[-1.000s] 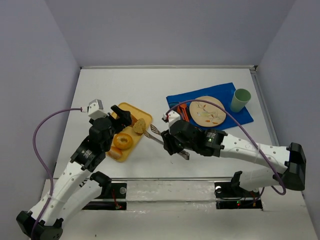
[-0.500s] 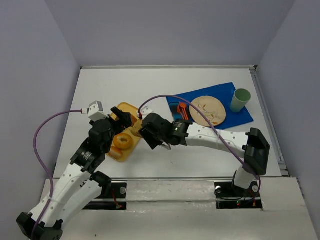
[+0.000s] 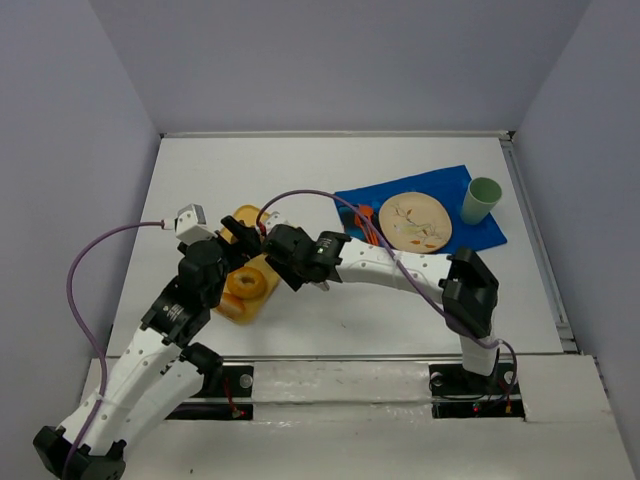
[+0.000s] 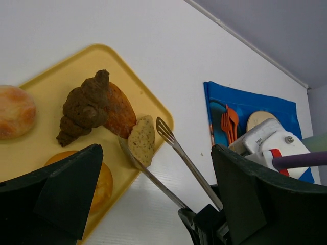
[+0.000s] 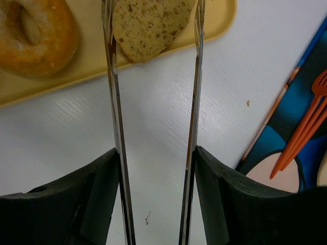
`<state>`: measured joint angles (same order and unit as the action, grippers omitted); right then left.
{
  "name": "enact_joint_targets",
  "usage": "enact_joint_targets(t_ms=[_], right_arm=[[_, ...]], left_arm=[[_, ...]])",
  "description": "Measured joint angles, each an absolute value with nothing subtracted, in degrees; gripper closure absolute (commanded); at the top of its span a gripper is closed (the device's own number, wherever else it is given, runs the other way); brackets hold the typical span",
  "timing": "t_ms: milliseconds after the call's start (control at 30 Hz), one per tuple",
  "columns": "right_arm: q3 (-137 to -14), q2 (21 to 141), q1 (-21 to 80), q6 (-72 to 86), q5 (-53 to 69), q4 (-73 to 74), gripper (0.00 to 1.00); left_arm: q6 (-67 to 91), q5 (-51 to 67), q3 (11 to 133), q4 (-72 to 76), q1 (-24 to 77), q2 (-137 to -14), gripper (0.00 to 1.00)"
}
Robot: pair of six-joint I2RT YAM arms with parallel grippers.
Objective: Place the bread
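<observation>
The bread (image 5: 150,23), a chunk with a pale speckled cut face, stands at the edge of the yellow tray (image 5: 217,20). It also shows in the left wrist view (image 4: 142,140). My right gripper (image 5: 156,168) holds metal tongs (image 5: 194,102), partly open, whose two arms straddle the bread. One arm touches it; the forked arm (image 4: 171,138) stands slightly apart. In the top view my right gripper (image 3: 285,255) hides the bread. My left gripper (image 3: 235,240) is open and empty, hovering over the tray (image 3: 245,212).
The tray also holds a glazed bagel (image 4: 99,184), a dark brown roll (image 4: 84,107) and a pale roll (image 4: 15,109). To the right lies a blue cloth (image 3: 480,232) with a wooden plate (image 3: 415,220), orange cutlery (image 5: 306,122) and a green cup (image 3: 482,200).
My right arm has swung left with the tongs, towards the tray, and their arms now flank the bread. The left arm has barely moved.
</observation>
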<state>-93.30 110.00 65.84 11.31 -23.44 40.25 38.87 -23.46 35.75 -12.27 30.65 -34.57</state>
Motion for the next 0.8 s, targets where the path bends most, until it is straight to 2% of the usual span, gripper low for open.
enact_joint_targets(t_ms=[33, 100, 133, 233, 333, 533, 700, 800], right_arm=[[-93.82, 110.74, 65.67, 11.38, -23.83, 40.71, 0.48], [-94.19, 111.50, 65.54, 11.35, -24.23, 41.23, 0.56], [-94.28, 111.74, 65.52, 11.55, -24.36, 41.54, 0.64], [-94.37, 111.87, 65.43, 11.79, -24.82, 42.83, 0.73], [-94.37, 111.83, 65.43, 11.79, -24.93, 43.20, 0.77], [-93.54, 108.03, 65.14, 13.04, -27.24, 43.05, 0.77], [-86.80, 96.79, 60.60, 17.54, -30.30, 42.11, 0.77], [-77.93, 86.78, 51.96, 21.10, -32.40, 41.78, 0.76]], left_arm=[[38.89, -23.57, 35.57, -12.36, 30.65, -34.52, 0.01], [38.89, -23.66, 35.31, -12.86, 30.65, -34.46, 0.01], [38.83, -23.73, 35.22, -13.21, 30.65, -34.44, 0.01], [38.94, -23.68, 35.20, -13.06, 30.68, -34.20, 0.01], [39.13, -23.29, 35.20, -12.21, 30.76, -33.87, 0.01], [39.46, -22.83, 35.20, -11.64, 30.76, -33.85, 0.01], [39.53, -22.65, 35.20, -11.62, 30.94, -33.82, 0.01], [39.55, -22.70, 35.20, -11.57, 31.14, -33.76, 0.01]])
